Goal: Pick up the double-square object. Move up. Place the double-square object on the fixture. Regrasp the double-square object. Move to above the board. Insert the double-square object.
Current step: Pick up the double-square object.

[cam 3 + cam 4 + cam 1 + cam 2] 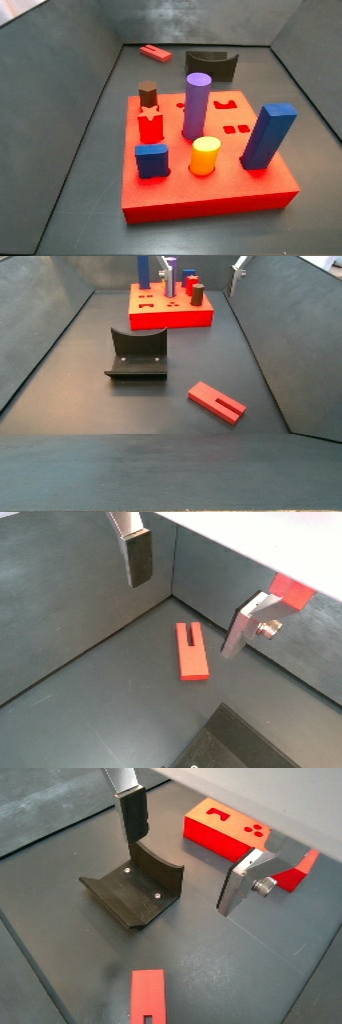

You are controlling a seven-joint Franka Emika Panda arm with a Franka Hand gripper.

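I have the gripper [187,597] up off the floor with its two flat silver fingers [138,552] spread wide and nothing between the dark pads.

In a wrist view the small flat red-pink double-square object [194,651] lies alone on the dark floor, below and between the fingers, touched by neither; a slot runs in from one end of it. In a wrist view only one end of that block [147,996] shows, at the frame's edge, while the dark grey-black fixture [135,890] with its curved notch stands under the fingers and a corner of the thick red square board [225,832] lies beyond it.

In a side view the block [215,402] sits at about 4 o'clock from the fixture [136,356], apart from it, with the board [170,308] well away at 12 o'clock. In a side view the block [155,51] lies at 9 o'clock of the fixture [211,65], both beyond the board [201,200]. The gripper is out of frame there.

I count one block, one fixture, one board. On the board stand six pegs: one purple cylinder [197,104], two blue blocks [269,136], one yellow cylinder [203,155], one brown cylinder [147,95] and one red peg [151,126].

I can read no writing anywhere.
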